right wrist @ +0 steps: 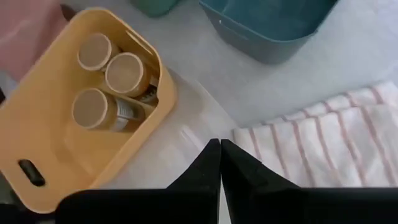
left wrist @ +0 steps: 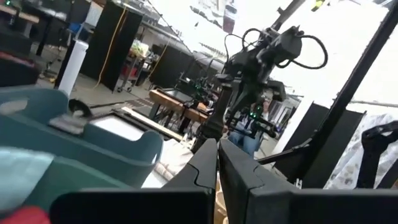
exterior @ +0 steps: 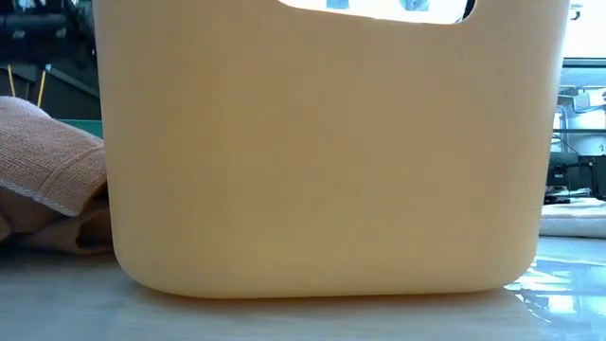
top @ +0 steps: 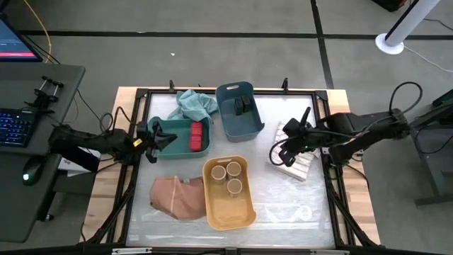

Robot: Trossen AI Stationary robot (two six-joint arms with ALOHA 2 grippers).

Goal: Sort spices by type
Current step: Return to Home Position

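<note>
Looks like a robotics lab, with keyboard [top: 15, 128] and monitor [top: 14, 41] beside the work table [top: 358, 212], taped grey floor [top: 212, 32], other benches [left wrist: 176, 103] behind.

Low view: the yellow bin [exterior: 322, 170] blocks my sight of its contents. At 12 o'clock, the dark boxes [top: 243, 106] in the blue bin [top: 241, 132] number two.

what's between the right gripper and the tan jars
Bare table and the yellow bin's wall separate right gripper from tan jars; right wrist view shows it.
</note>
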